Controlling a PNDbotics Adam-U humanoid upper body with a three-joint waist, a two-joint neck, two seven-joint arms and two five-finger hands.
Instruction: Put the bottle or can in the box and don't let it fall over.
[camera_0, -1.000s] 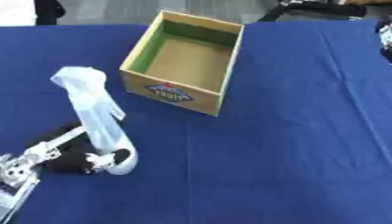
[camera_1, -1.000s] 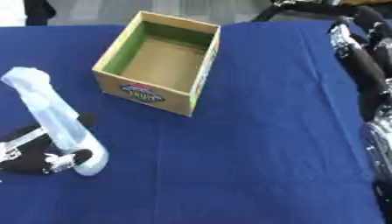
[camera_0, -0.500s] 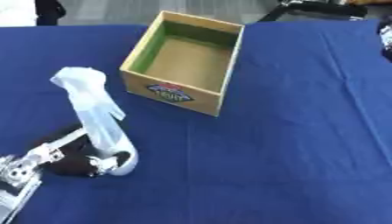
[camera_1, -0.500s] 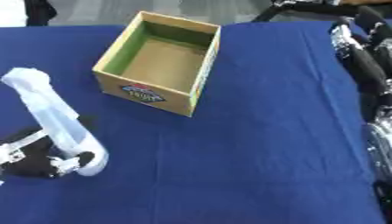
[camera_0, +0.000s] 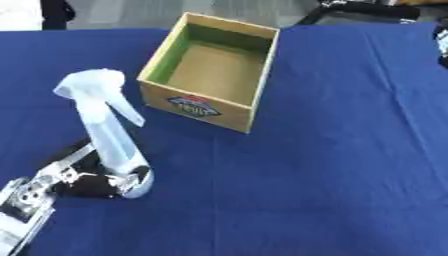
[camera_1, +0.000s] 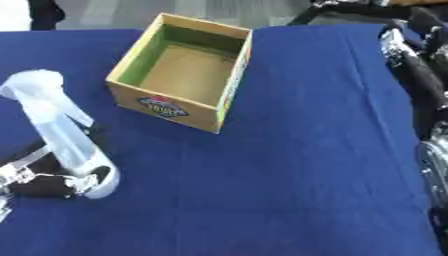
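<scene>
The pale spray bottle (camera_0: 109, 140) stands upright on the blue surface (camera_0: 332, 165), its base not yet clasped by the left hand (camera_0: 83, 181), whose open fingers are at the lower body. It has not yet been lifted, by the look of it. The cardboard box (camera_0: 214, 75) sits open and empty, up and to the right of that hand, apart from the bottle. Gripping, lifting, carrying and setting it upright inside all remain. The right hand shows at the right edge of the view.

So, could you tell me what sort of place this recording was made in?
Probably a lab or demo workspace rather than a home. A table under a plain blue cloth holds only an open cardboard box and a spray bottle beside the left hand; bare grey floor lies beyond.
</scene>
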